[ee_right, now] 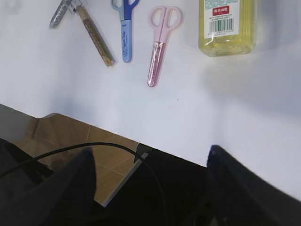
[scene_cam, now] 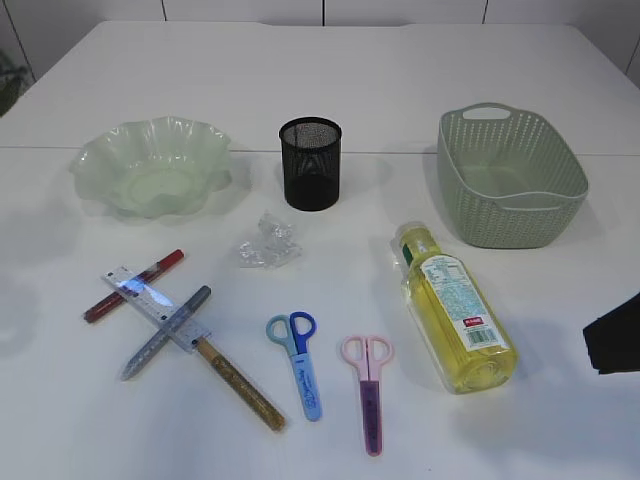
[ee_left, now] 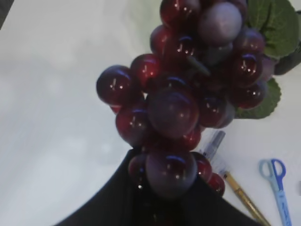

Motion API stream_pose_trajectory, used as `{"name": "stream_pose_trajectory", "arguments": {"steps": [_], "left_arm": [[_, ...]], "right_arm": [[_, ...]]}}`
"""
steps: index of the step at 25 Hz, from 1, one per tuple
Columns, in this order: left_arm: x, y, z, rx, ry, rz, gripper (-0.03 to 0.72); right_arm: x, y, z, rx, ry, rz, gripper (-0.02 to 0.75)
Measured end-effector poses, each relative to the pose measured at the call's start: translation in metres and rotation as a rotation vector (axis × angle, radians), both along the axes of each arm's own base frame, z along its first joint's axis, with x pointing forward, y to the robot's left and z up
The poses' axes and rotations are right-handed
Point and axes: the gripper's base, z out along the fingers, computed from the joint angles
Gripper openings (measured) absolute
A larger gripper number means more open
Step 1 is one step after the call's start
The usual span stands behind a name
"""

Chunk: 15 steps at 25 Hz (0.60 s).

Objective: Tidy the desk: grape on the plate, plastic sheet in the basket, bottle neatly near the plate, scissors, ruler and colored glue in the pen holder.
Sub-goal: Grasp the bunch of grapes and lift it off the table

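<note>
Apparently left gripper (ee_left: pixel 160 207) gripping grape (ee_left: pixel 183 94); right gripper (ee_right: pixel 150 183) spread.

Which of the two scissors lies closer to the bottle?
The pink scissors; they lie right beside the bottle, while the blue scissors lie farther left.

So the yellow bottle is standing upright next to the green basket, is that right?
Not quite: the yellow bottle is lying on its side, not standing. It is indeed next to the green basket, as the exterior view shows.
</note>
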Motion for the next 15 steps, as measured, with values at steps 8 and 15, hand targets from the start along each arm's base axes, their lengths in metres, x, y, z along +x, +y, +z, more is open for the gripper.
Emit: {"name": "stream_pose_trajectory", "arguments": {"steps": [8, 15], "left_arm": [[0.058, -0.008, -0.002, 0.002, -0.103, -0.015, 0.123], [0.123, -0.016, -0.016, 0.040, -0.238, -0.050, 0.123]], "right_arm": [[0.000, 0.000, 0.000, 0.000, -0.002, -0.001, 0.563], [0.000, 0.000, 0.000, 0.000, -0.003, -0.002, 0.563]]}}
